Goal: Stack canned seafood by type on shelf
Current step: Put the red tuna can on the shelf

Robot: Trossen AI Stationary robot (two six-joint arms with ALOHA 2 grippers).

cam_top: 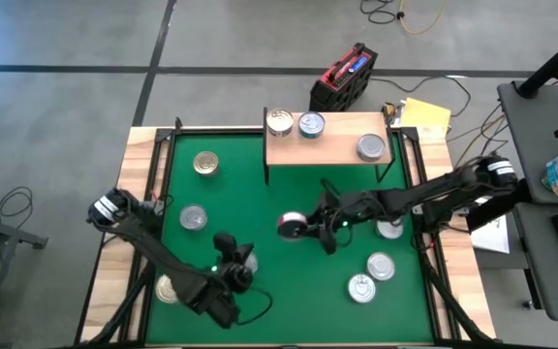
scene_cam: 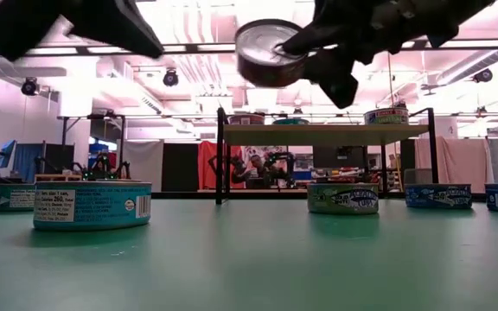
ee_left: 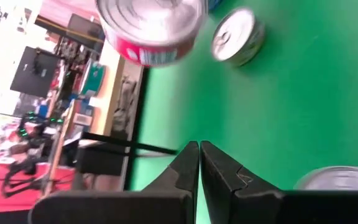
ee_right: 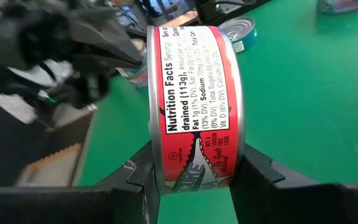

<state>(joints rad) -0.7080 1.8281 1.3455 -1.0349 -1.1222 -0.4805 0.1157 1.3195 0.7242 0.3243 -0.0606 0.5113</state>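
Observation:
My right gripper (cam_top: 301,228) hangs over the middle of the green mat, shut on a red-labelled can (ee_right: 194,99) that shows high up in the low view (scene_cam: 271,52). The light-wood shelf (cam_top: 332,147) stands at the far edge on black legs, with three cans on it: two (cam_top: 279,121) (cam_top: 311,124) at its left end and one (cam_top: 371,147) at its right. Several more cans rest flat on the mat, such as one (cam_top: 205,163) at the far left. My left gripper (ee_left: 199,149) is shut and bare, raised over the near left of the mat (cam_top: 232,279). My right gripper pinches the red-labelled can between its two fingers (ee_right: 143,180), one on each flat end, beside the rims (ee_right: 156,155). The fingers reach nearly level from the table's right side. The can is turned on its edge, label outward, and hangs clear of the mat.
Loose cans lie on the mat at the left (cam_top: 193,218), near left (cam_top: 168,288) and near right (cam_top: 381,267) (cam_top: 361,288), and one (cam_top: 389,229) under my right arm. The mat has a wooden border (cam_top: 114,262). A red and black case (cam_top: 342,82) sits on the floor behind the shelf.

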